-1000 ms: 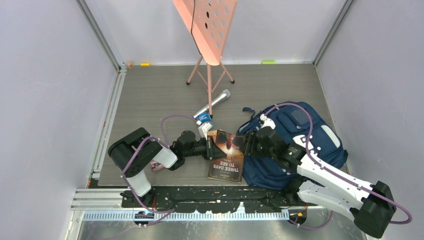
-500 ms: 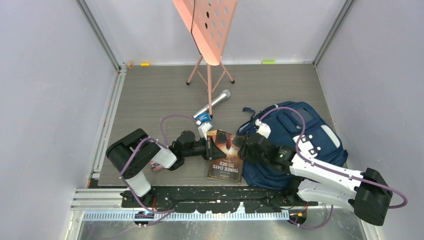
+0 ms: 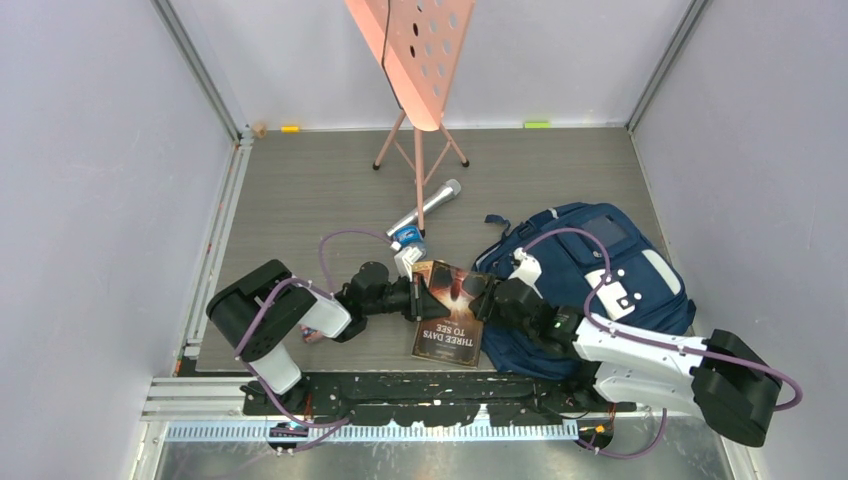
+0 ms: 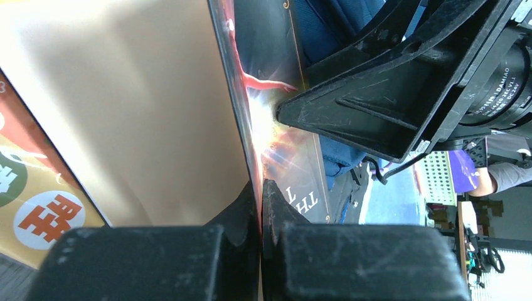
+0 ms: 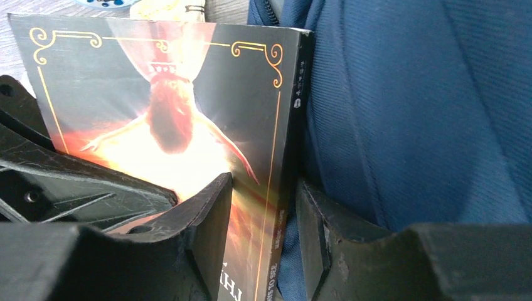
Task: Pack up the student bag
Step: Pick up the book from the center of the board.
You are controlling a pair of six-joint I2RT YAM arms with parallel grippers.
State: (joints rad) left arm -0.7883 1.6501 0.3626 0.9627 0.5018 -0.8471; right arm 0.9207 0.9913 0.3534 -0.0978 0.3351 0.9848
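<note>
The student bag, a navy backpack, lies at the right of the mat. A dark paperback, "Three Days to See", lies against the bag's left side. My left gripper is shut on the book's front cover, pinched thin between its jaws and lifted off the pale inner page. My right gripper is open and straddles the book's spine edge. One finger rests on the cover and the other stands against the bag's blue fabric, with a gap to the spine.
A silver microphone lies just behind the book. A pink music stand rises at the back centre. A small reddish item lies by the left arm. Grey walls close in the mat on three sides.
My right gripper has moved down at the book's spine edge. The left gripper has kept its hold on the cover and barely moved.
</note>
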